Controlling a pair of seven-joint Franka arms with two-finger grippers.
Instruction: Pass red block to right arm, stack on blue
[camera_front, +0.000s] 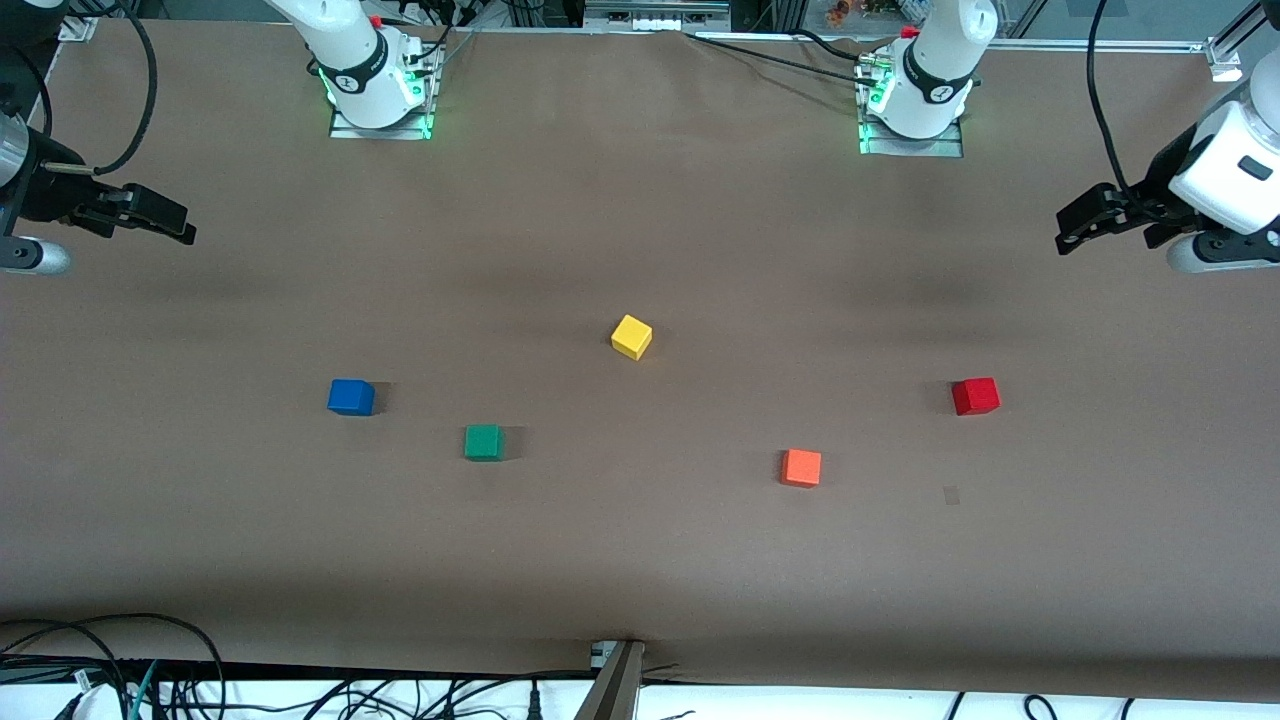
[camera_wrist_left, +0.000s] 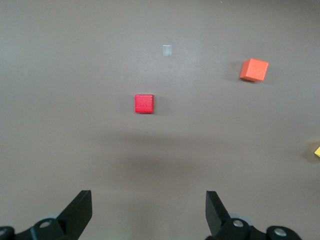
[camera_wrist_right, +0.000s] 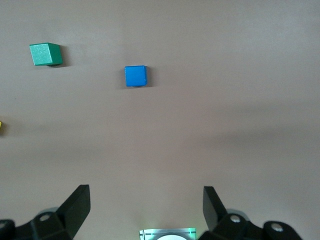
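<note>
The red block (camera_front: 975, 396) (camera_wrist_left: 144, 103) lies alone on the brown table, toward the left arm's end. The blue cube (camera_front: 350, 397) (camera_wrist_right: 135, 76) lies toward the right arm's end, about as near the front camera as the red block. My left gripper (camera_front: 1075, 235) (camera_wrist_left: 148, 197) hangs open over the table's edge at its own end, well apart from the red block, nothing between its fingers. My right gripper (camera_front: 180, 230) (camera_wrist_right: 146, 192) hangs open over its end of the table, apart from the blue cube and holding nothing.
A green cube (camera_front: 484, 442) (camera_wrist_right: 46, 54) lies beside the blue one, nearer the front camera. An orange cube (camera_front: 801, 467) (camera_wrist_left: 254, 69) lies beside the red block, also nearer. A yellow cube (camera_front: 631, 336) sits mid-table. Both arm bases (camera_front: 375, 80) (camera_front: 925, 85) stand at the table's back edge.
</note>
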